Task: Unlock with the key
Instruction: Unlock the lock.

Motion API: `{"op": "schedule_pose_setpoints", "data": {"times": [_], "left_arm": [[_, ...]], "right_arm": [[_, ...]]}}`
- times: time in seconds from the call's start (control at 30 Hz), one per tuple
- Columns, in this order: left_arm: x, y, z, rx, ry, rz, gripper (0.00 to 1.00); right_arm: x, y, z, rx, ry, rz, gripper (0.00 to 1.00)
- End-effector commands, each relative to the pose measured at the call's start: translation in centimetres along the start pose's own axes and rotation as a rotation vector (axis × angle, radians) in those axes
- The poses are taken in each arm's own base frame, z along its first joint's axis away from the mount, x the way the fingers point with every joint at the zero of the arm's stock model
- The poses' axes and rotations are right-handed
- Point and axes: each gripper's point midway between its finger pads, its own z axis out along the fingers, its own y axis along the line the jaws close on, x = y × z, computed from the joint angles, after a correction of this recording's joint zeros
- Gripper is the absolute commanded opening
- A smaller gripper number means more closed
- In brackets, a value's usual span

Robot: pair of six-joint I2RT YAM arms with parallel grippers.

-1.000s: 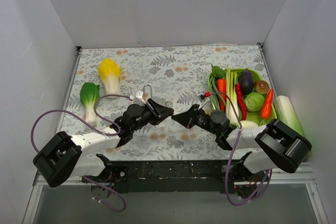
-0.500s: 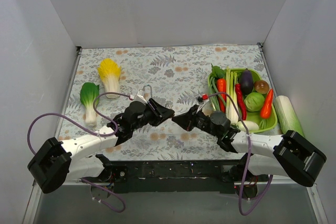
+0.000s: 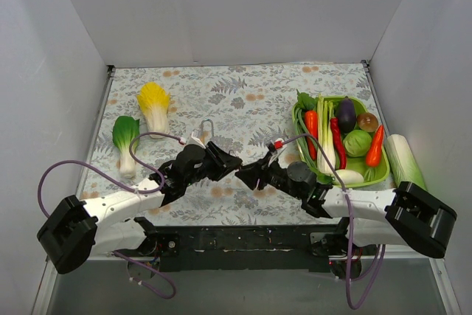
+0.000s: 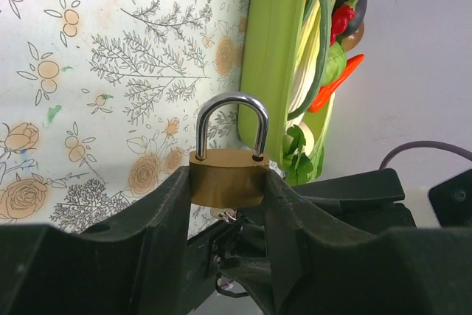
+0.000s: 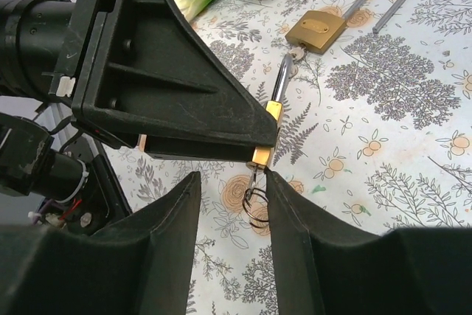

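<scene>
My left gripper (image 4: 227, 180) is shut on the brass padlock (image 4: 226, 173), which stands upright between the fingers with its steel shackle (image 4: 228, 108) seated in the body. In the right wrist view the padlock (image 5: 272, 112) shows edge-on. The key (image 5: 257, 173) sticks out of its underside, and a dark wire ring (image 5: 256, 203) hangs from the key. My right gripper (image 5: 232, 182) is open, one finger on each side of the key and ring; the key is close to the right-hand finger. In the top view the two grippers meet tip to tip, left (image 3: 225, 161) against right (image 3: 247, 175).
A second brass padlock (image 5: 316, 29) lies on the floral cloth with its shackle swung open and keys beside it. A green basket (image 3: 299, 119) of vegetables stands at the right. A napa cabbage (image 3: 153, 105) and a bok choy (image 3: 125, 138) lie at the left.
My right gripper's jaws have gone from shut to open, and that arm has stayed close to the left gripper. The left gripper still holds the padlock.
</scene>
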Motion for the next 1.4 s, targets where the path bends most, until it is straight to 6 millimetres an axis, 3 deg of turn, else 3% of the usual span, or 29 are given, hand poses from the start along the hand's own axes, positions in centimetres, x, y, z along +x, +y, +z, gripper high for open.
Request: {"op": "schedule_pose_setpoints", "data": {"times": [0.0, 0.4, 0.63, 0.83, 1.03, 1.13, 1.17, 1.23, 1.3, 1.37], "left_arm": [[-0.3, -4.3, -1.0, 0.068, 0.030, -0.498, 0.00], [-0.8, -3.1, -1.5, 0.051, -0.010, -0.529, 0.00], [-0.8, -3.5, -1.4, 0.071, -0.002, -0.532, 0.00], [-0.7, -4.3, -1.0, 0.095, 0.011, -0.537, 0.00], [-0.8, -4.6, -1.2, 0.109, 0.012, -0.541, 0.00], [-0.7, -4.3, -1.2, 0.104, 0.012, -0.546, 0.00], [-0.7, -4.2, -1.2, 0.106, 0.012, -0.547, 0.00], [-0.1, -4.4, -1.4, 0.128, 0.046, -0.524, 0.00], [0.0, -5.1, -1.4, 0.173, 0.058, -0.480, 0.00], [0.3, -5.0, -1.5, 0.190, 0.073, -0.416, 0.16]], "right_arm": [[-3.4, 0.2, 1.4, 0.018, -0.141, -0.032, 0.49], [-4.0, -1.8, 1.9, 0.139, -0.167, -0.023, 0.56], [-3.9, -1.0, 1.9, 0.089, -0.168, -0.011, 0.55], [-4.8, 1.0, 3.1, 0.006, -0.217, 0.005, 0.45], [-5.1, 1.3, 3.8, 0.000, -0.236, -0.005, 0.37], [-5.3, 0.9, 3.4, 0.018, -0.256, -0.001, 0.25], [-5.5, 0.9, 3.3, 0.020, -0.264, 0.000, 0.14], [-5.5, 0.8, 3.2, 0.025, -0.267, 0.005, 0.03], [-5.7, 0.8, 2.9, 0.028, -0.275, 0.026, 0.01], [-5.8, 0.7, 2.3, 0.025, -0.280, 0.044, 0.01]]}}
